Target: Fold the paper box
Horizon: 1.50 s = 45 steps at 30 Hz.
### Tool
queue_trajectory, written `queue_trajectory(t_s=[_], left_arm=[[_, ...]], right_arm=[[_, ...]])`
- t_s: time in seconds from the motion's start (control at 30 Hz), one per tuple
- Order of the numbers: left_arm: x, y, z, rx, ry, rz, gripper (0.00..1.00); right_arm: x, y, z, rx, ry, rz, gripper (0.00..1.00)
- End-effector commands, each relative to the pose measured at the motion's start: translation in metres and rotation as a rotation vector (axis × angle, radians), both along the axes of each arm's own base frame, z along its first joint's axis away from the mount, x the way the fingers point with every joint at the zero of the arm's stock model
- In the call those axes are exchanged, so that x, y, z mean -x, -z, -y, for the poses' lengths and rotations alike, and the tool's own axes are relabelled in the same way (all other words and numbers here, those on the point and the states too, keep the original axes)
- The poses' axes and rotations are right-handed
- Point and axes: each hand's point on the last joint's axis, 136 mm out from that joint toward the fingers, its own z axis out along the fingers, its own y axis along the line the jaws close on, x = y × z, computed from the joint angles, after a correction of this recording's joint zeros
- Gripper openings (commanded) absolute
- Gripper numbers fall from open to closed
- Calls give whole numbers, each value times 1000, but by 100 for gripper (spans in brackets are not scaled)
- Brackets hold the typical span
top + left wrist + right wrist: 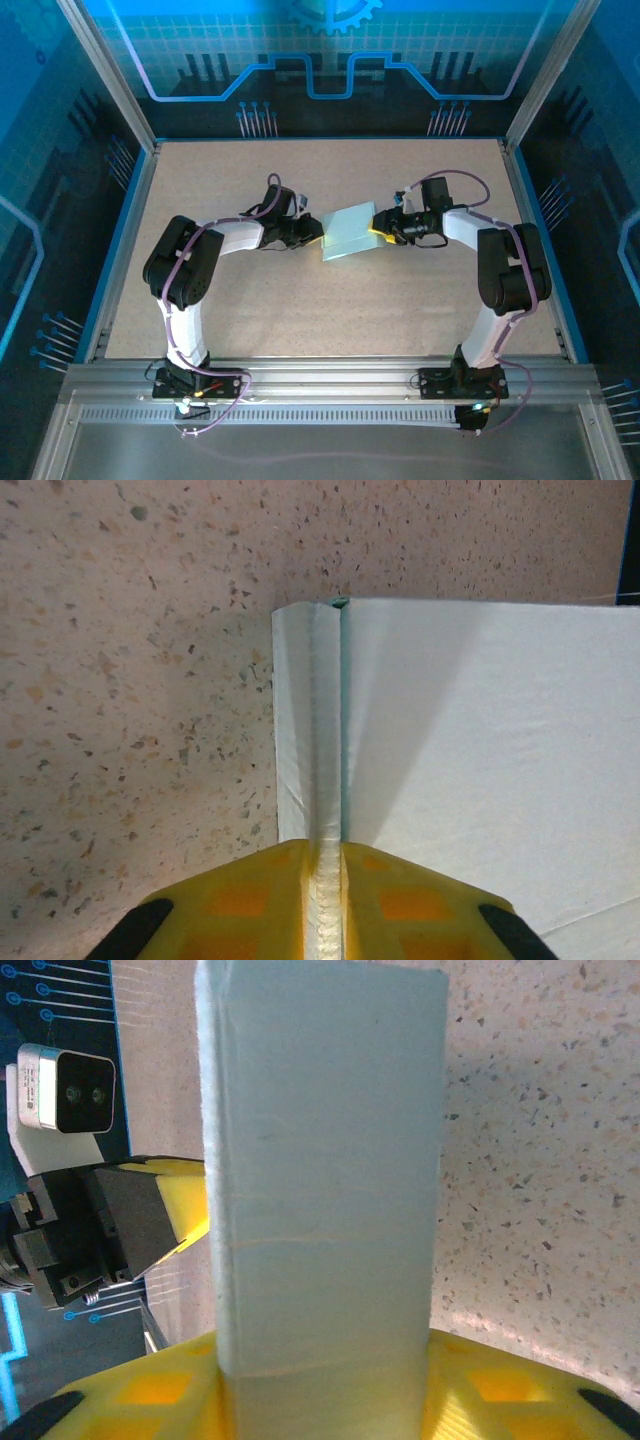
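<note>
Paper box (348, 233) at centre of table (220, 310). Left gripper (312, 232) at its 9 o'clock, jaws pinching thin edge flap. Right gripper (380, 222) at 3 o'clock, jaws straddling box body; can't tell if biting. I'd anchor left pinch, squeeze right slowly, square to crease.

The paper box (347, 234) is smooth, matt pale card, and the table (300, 300) is speckled, grainy and matt.

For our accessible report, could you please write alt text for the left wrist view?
The left end effector pinches a thin raised fold of the pale paper box between its yellow fingers, over the speckled table.
</note>
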Motion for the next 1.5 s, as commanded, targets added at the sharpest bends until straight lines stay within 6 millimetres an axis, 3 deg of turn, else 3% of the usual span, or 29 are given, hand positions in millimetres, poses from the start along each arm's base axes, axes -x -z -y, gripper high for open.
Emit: queue_trajectory(t_s=[0.0, 0.1, 0.3, 0.53, 0.7, 0.87, 1.03, 1.13, 1.37, 1.47], left_arm=[[6, 6, -3, -1, 7, -29, 20], [4, 0, -4, -1, 2, -4, 29], [1, -24, -14, -38, -17, 124, 62], [-3, -66, -35, -142, -24, 436, 98], [6, -102, -39, -318, 75, 811, 99], [33, -132, -12, -653, 262, 1300, 99], [53, -132, 12, -957, 410, 1756, 99], [50, -130, 20, -1060, 471, 1836, 99], [51, -169, 32, -1216, 415, 1990, 99], [52, -175, 33, -1250, 420, 2015, 98]], right_arm=[[-5, -21, -3, -59, -6, 32, 42], [-6, -23, -2, -66, 1, 28, 41], [-7, -32, 3, -74, 16, 32, 41], [-9, -52, 13, -115, 40, 37, 42], [-11, -71, 26, -133, 67, 54, 43], [-9, -96, 34, -175, 84, 68, 43], [-1, -120, 36, -203, 79, 84, 43], [7, -134, 35, -221, 68, 91, 43], [34, -157, 31, -236, 25, 77, 44], [43, -162, 30, -236, 13, 64, 44]])
